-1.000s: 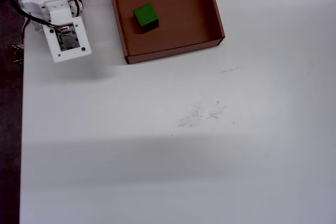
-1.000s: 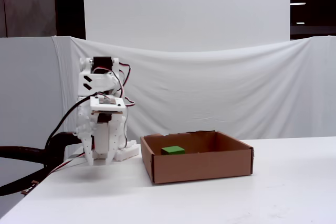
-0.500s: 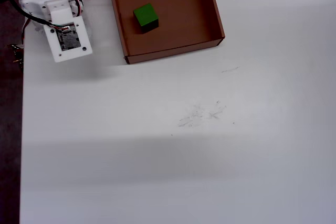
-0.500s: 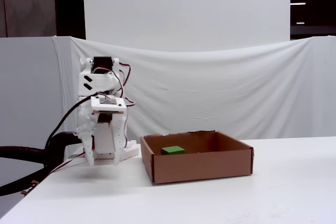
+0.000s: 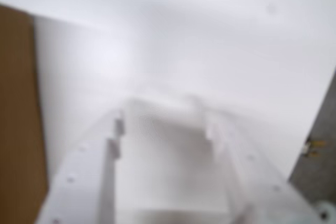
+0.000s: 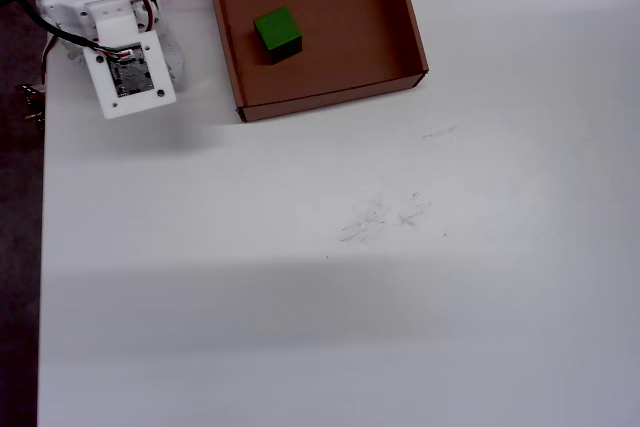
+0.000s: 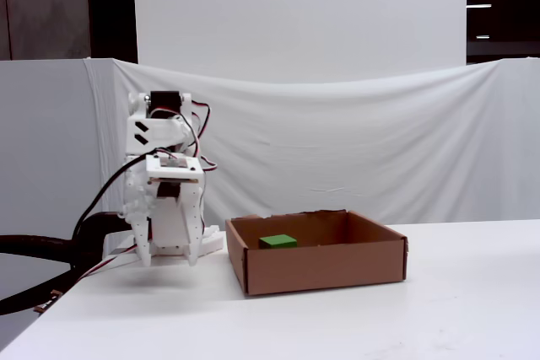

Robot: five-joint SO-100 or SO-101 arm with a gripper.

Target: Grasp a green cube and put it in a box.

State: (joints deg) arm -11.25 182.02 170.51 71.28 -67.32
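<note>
Overhead view: the box (image 6: 412, 32) sits on the white bench (image 6: 350, 277) against its far edge, nearer the far left corner than the right, with its low cardboard walls slightly skewed to the bench edges. The cube (image 6: 277, 31) rests on the flat bottom of the box, in its left half and close to, but apart from, the left wall — one top face bright green, the visible side darker. The arm (image 6: 125, 57) is folded beside the box at the far left corner of the bench, its white housing and a small circuit board facing up, with wires looping over it. Faint scuff marks (image 6: 385, 215) lie near the middle of the bench. Fixed view: the arm (image 7: 164, 200) stands upright just left of the box (image 7: 321, 263), its lower end pointing down at the bench and clear of the box wall; the cube (image 7: 278, 241) shows just above the near wall. A white cloth (image 7: 354, 141) hangs behind the bench. Wrist view: heavily blurred; the fingers (image 5: 165, 114) appear as two pale bars with a gap between them and nothing held — spread apart, over bare white bench, with a brown strip of the box (image 5: 18, 114) at the left edge.
</note>
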